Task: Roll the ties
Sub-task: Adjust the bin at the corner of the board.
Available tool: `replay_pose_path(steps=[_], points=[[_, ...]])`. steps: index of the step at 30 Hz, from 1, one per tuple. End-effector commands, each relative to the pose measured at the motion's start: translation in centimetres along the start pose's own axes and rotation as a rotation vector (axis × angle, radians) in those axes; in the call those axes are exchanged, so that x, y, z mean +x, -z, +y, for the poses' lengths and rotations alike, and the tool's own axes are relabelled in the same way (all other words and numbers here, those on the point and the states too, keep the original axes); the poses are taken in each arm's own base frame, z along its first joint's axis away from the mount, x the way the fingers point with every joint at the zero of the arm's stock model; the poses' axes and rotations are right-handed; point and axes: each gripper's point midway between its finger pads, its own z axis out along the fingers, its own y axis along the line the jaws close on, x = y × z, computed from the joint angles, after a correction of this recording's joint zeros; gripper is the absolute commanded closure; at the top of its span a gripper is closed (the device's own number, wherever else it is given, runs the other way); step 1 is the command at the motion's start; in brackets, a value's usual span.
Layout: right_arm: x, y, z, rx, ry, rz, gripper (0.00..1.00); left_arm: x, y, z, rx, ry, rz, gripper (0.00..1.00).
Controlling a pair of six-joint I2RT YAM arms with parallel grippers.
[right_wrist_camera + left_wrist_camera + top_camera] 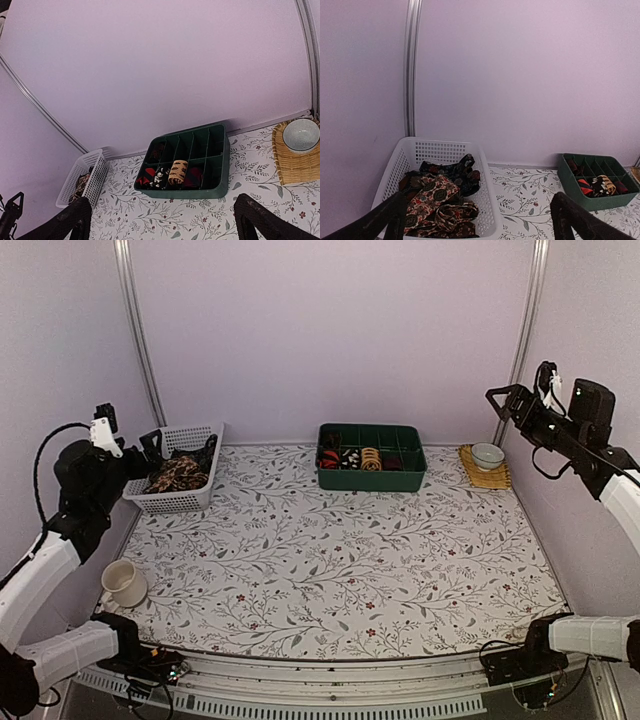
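Note:
Unrolled ties (434, 204), dark brown with reddish-cream floral print, lie heaped in a white mesh basket (487, 197) at the table's back left (181, 474). Several rolled ties (173, 173), red, black-and-white and tan, sit in the front compartments of a green tray (372, 478). My left gripper (152, 444) hangs open just left of the basket, high above it, its fingers (385, 220) empty. At the far right, well above the table, my right gripper (503, 398) is open and holds nothing. Its wrist view looks down on the tray from between the fingertips (255, 220).
A cream mug (123, 583) stands near the front left edge. A small bowl (488, 454) rests on a bamboo mat (487, 478) at the back right. The floral tablecloth (330, 560) covers the table, with lilac walls on three sides.

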Motion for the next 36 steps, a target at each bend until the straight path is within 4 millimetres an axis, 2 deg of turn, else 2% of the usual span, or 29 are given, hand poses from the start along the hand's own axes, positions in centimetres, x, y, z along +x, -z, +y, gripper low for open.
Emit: replay_pose_path(steps=[1,9,14,20,23,28,32,36], points=[[0.1,1.0,1.0,-0.045,0.007,-0.017,0.00,-0.2,-0.9,-0.2,0.008,0.015,0.036,0.00],[2.1,-0.5,-0.3,-0.021,0.002,0.063,0.00,0.6,-4.9,0.3,-0.069,0.010,0.183,0.00],[4.9,-2.2,-2.6,0.045,-0.029,0.168,0.00,1.9,-8.7,0.8,-0.130,0.013,0.285,0.00],[8.9,-3.6,-4.6,0.069,-0.095,0.294,0.00,4.0,-13.4,0.0,-0.122,0.020,0.354,0.00],[10.6,-4.0,-5.1,0.054,-0.130,0.329,0.00,5.9,-15.5,-0.3,-0.118,0.022,0.399,0.00],[13.1,-4.6,-5.8,0.049,-0.173,0.384,0.00,10.4,-18.5,-1.5,-0.087,-0.001,0.518,0.00],[14.5,-5.2,-5.9,0.052,-0.175,0.416,0.00,14.6,-20.1,-1.9,-0.113,-0.056,0.620,0.00],[15.5,-5.5,-6.0,0.057,-0.176,0.440,0.00,17.8,-21.4,-1.4,-0.169,-0.110,0.680,0.00]])
